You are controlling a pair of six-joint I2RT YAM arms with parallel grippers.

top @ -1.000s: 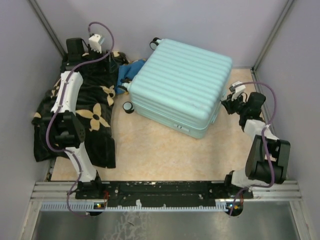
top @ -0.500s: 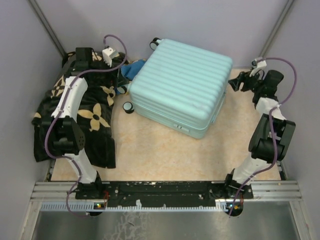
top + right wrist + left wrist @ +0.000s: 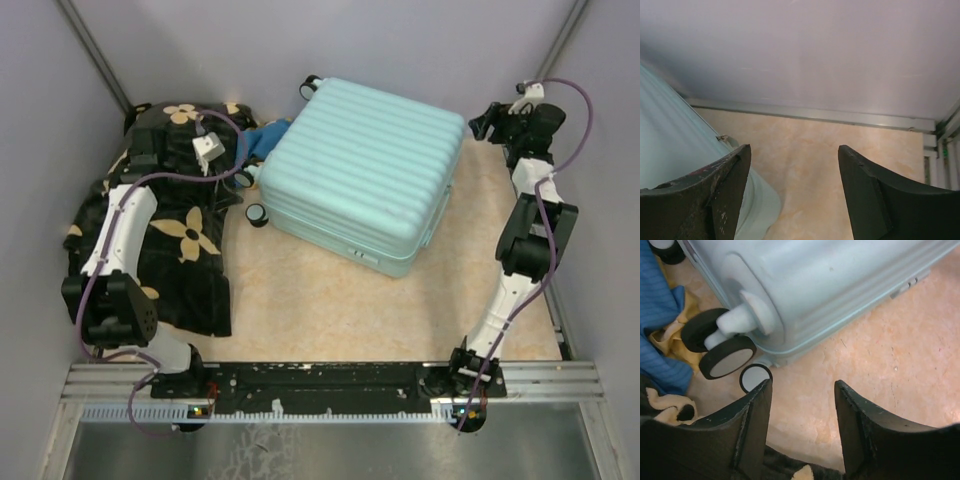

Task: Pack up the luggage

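The luggage (image 3: 360, 170), a pale mint-blue ribbed hard-shell suitcase, lies flat and shut on the tan floor. Its black-and-white wheels (image 3: 725, 347) point left. My left gripper (image 3: 236, 172) hovers beside those wheels, over the blanket's edge. In the left wrist view the gripper (image 3: 803, 385) is open, with mostly bare floor between its fingers. My right gripper (image 3: 482, 122) is at the luggage's back right corner. In the right wrist view it (image 3: 794, 148) is open and empty, with the luggage shell (image 3: 670, 135) just left of its left finger.
A black blanket with tan flowers (image 3: 180, 235) covers the floor at the left. Blue cloth (image 3: 262, 140) is bunched between it and the luggage. Grey walls (image 3: 800, 50) close in the back and both sides. Tan floor (image 3: 330, 300) lies in front of the luggage.
My left arm swung from the back corner down to the luggage's wheels, and its jaws narrowed a little. My right arm moved from the luggage's right side to its back right corner, and its jaws opened.
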